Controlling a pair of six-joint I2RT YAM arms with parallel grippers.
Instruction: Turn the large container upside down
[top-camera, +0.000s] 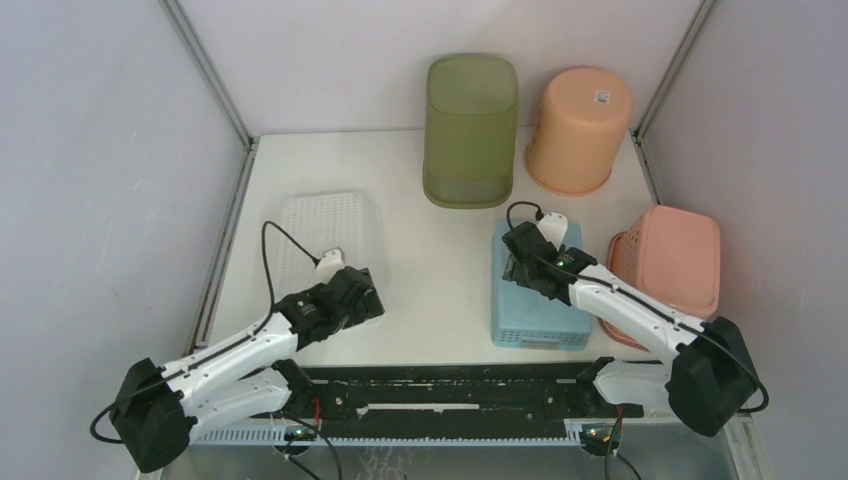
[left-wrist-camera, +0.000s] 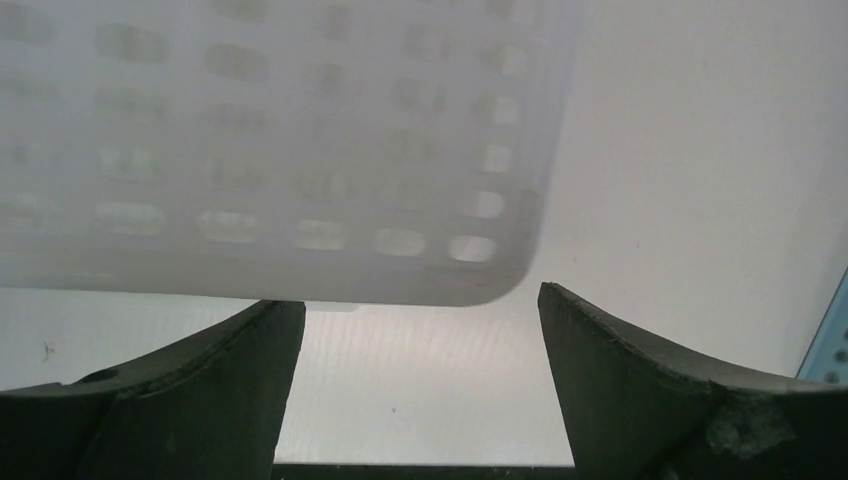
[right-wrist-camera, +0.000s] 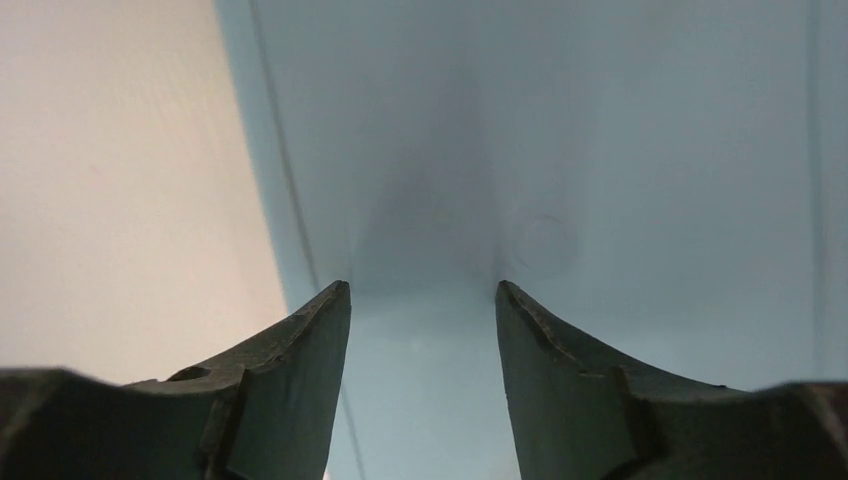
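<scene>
we see the tall green container (top-camera: 470, 130), the largest one here, at the far edge of the counter (top-camera: 440, 270), just beside an orange bucket (top-camera: 578, 130); both arms are well apart from it. we cannot tell for certain which end of it is up. the left fingers (left-wrist-camera: 200, 390) are spread with nothing between them, low over the counter, a corner of the white perforated basket (top-camera: 325, 225) just beyond their tips. the right fingers (right-wrist-camera: 280, 390) are spread too, holding nothing, above the flat top of the blue container (top-camera: 535, 310) near its left edge. a pink basket (top-camera: 670, 260) sits at the right, beside the blue one.
</scene>
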